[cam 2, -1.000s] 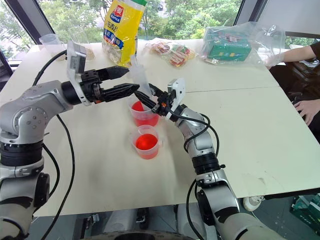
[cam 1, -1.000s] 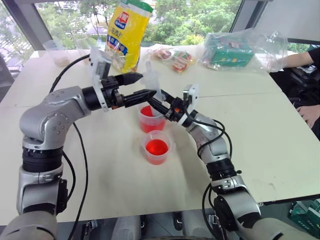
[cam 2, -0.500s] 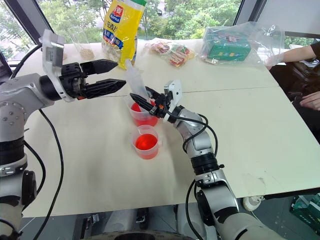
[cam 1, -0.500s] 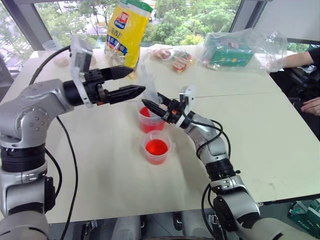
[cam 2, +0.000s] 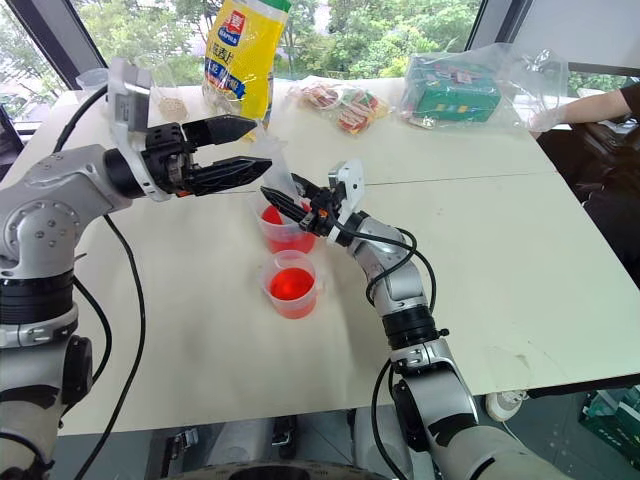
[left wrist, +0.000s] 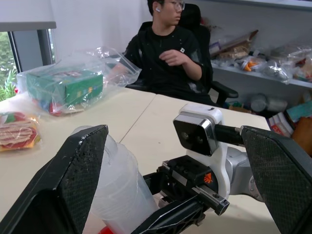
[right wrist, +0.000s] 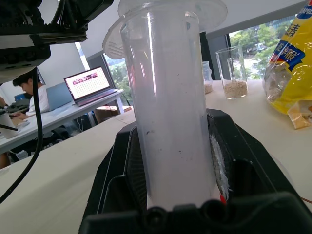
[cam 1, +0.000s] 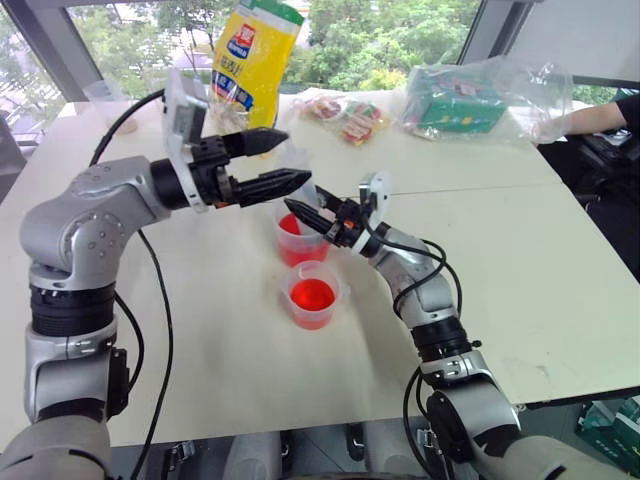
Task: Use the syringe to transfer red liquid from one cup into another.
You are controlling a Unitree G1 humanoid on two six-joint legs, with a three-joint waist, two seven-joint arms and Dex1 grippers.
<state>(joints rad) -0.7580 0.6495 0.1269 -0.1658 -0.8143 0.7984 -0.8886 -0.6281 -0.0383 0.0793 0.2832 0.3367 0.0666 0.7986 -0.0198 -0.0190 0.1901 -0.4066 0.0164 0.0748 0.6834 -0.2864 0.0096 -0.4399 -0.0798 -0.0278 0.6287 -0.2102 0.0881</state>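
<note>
My right gripper [cam 1: 296, 208] is shut on the clear syringe [right wrist: 170, 107], low on its barrel. It holds the syringe tilted over the taller clear cup [cam 1: 299, 243], which has red liquid [cam 1: 292, 224] in it. A smaller cup [cam 1: 313, 295] of red liquid stands just in front, nearer me. My left gripper [cam 1: 294, 158] is open and level around the syringe's upper end. In the left wrist view the barrel [left wrist: 119, 185] lies between the fingers, close to one finger [left wrist: 73, 180]; I cannot tell if they touch.
A yellow bag [cam 1: 255, 65], snack packets [cam 1: 350, 115] and a bagged green box [cam 1: 465, 100] line the table's far side. A cup with beige powder [cam 2: 172, 92] stands at the far left. A person's arm [cam 1: 600, 120] rests at the right edge.
My left gripper drew back leftward from the syringe half a second ago and has returned to its upper end, still open. My right gripper keeps its hold over the taller cup.
</note>
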